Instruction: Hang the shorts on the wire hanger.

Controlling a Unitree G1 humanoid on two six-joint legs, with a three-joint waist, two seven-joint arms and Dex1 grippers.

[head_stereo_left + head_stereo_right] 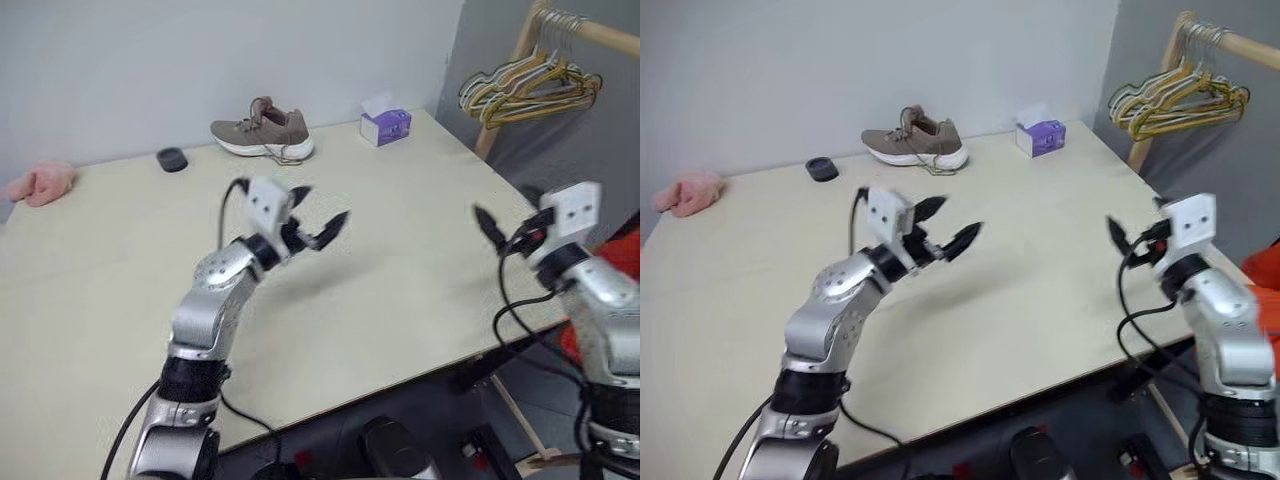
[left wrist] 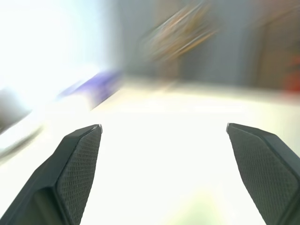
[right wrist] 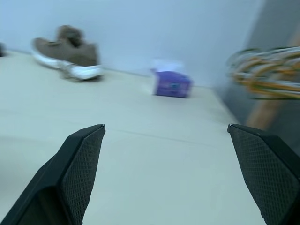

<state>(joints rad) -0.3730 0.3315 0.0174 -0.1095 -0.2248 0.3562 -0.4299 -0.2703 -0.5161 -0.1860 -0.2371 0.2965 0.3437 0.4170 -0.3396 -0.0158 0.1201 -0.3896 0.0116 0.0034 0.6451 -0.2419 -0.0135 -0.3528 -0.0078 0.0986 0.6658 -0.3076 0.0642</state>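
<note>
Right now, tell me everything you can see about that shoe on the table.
The shoe is a single taupe-brown knit sneaker with a white sole and loose laces of the same brown. It rests upright on its sole at the far edge of the pale table, near the wall, between a small dark round object and a purple tissue box. Nothing else touches it.

My head pair looks down over the pale beige tabletop [image 1: 400, 260]; both wrist cameras face along it, sharing the small purple tissue box [image 3: 172, 84].
</note>
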